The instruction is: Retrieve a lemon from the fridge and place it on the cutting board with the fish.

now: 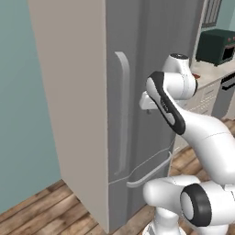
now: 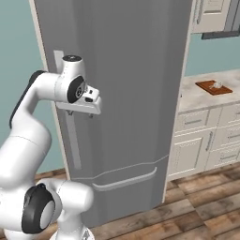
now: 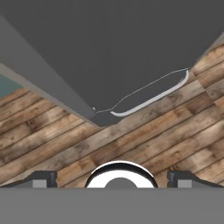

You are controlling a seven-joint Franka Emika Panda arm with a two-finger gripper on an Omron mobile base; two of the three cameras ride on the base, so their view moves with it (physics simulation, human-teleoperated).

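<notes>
Fridge [image 1: 137, 92] upright, door shut, long vertical handle [image 1: 122, 114] near its left edge, curved drawer handle [image 2: 124, 180] running horizontal below. Cutting board [image 2: 213, 87] w/ fish [image 2: 216, 85] on counter [image 2: 197, 96] to the right, well apart. Arm elbow-bent, gripper [image 2: 90, 105] held in front of door beside vertical handle, pointing down at the wood floor [image 3: 144, 140]; jaws spread wide, nothing between. No legible writing.

Shut fridge [image 2: 126, 93] door ahead
</notes>
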